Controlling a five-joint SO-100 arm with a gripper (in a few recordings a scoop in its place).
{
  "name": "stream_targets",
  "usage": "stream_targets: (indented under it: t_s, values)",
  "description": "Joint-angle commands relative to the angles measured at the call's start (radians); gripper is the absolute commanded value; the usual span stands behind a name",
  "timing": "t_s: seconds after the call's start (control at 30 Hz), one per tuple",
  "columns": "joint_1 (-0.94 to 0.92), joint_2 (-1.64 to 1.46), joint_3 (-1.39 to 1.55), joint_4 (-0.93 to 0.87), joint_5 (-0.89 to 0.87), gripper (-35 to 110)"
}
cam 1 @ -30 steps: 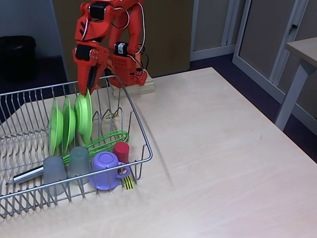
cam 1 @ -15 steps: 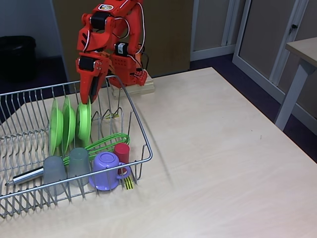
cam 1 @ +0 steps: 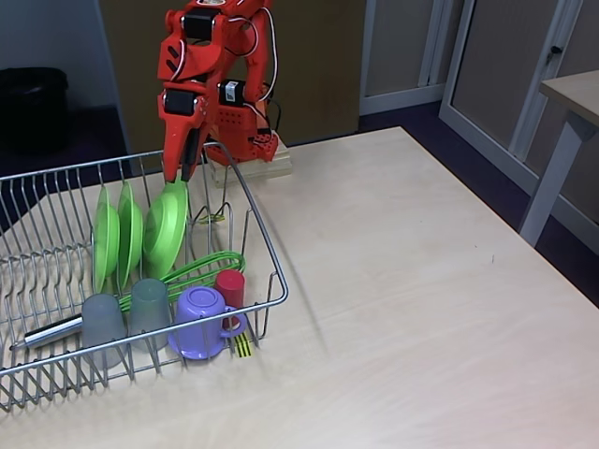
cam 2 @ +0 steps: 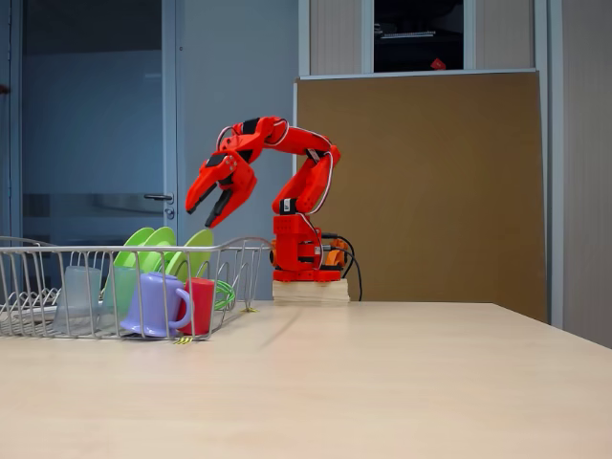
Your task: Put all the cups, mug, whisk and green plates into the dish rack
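Note:
The wire dish rack (cam 1: 255,221) sits at the table's left. Three green plates (cam 1: 129,234) stand on edge in it, and the rightmost plate (cam 1: 166,234) leans to the right. Along the rack floor lies the green whisk (cam 1: 201,267). At the front stand two grey cups (cam 1: 101,323), the purple mug (cam 1: 197,320) and the red cup (cam 1: 229,285). My gripper (cam 1: 180,173) hangs just above the leaning plate's top edge. In a fixed view the gripper (cam 2: 206,215) is open and holds nothing, a short way above the plates (cam 2: 158,239), with the mug (cam 2: 153,303) and red cup (cam 2: 201,304) below.
The arm's base stands on a wooden block (cam 1: 253,168) behind the rack. A striped tag (cam 1: 242,346) hangs at the rack's front corner. The bare tabletop (cam 1: 421,281) stretches to the right. Another table (cam 1: 571,94) stands far right and a black bin (cam 1: 33,103) far left.
My gripper has let go of the rightmost green plate and moved a little right. The plate now leans right in the rack.

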State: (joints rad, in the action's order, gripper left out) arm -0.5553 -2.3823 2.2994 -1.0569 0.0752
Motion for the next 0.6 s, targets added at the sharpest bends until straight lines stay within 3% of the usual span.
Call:
stream_targets:
  t_s: [0.0,0.17,0.37,0.57]
  values:
    - [0.029,-0.064,-0.043,-0.044,0.002,17]
    - [0.106,-0.117,-0.003,-0.04,-0.04,14]
    - [0.241,-0.186,0.061,-0.014,-0.115,0]
    - [0.414,-0.307,0.164,-0.011,-0.167,0]
